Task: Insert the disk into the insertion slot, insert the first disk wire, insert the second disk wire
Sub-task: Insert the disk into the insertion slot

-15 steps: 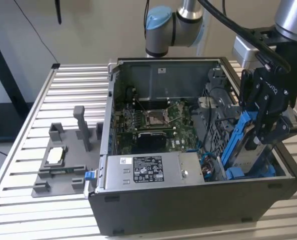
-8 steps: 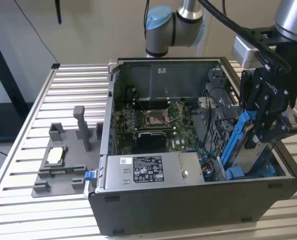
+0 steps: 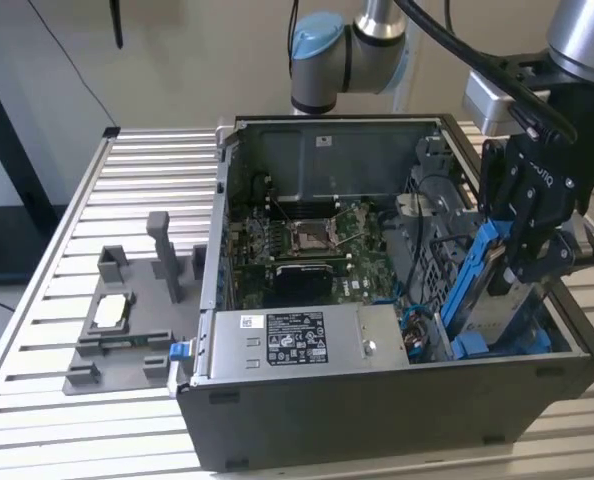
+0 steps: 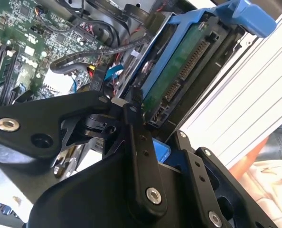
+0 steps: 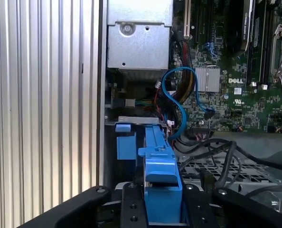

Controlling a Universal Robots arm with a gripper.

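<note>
At the insertion slot (image 3: pixel 522 343), the tool (image 3: pixel 520 262) grips the tilted disk (image 3: pixel 471 285).

Grey power-supply box (image 3: pixel 297 345) beside motherboard (image 3: pixel 312 250); grey fixture (image 3: pixel 117 345) on slatted table (image 3: pixel 47 270), exterior view's left of case (image 3: pixel 377 420).

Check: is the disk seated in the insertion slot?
Not seated: the disk stands tilted, upper end above the insertion slot, in the gripper.

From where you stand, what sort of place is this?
Probably a robotics lab bench for computer assembly: an open computer case sits on a slatted metal table, and a robot gripper holds the blue-framed disk.
</note>
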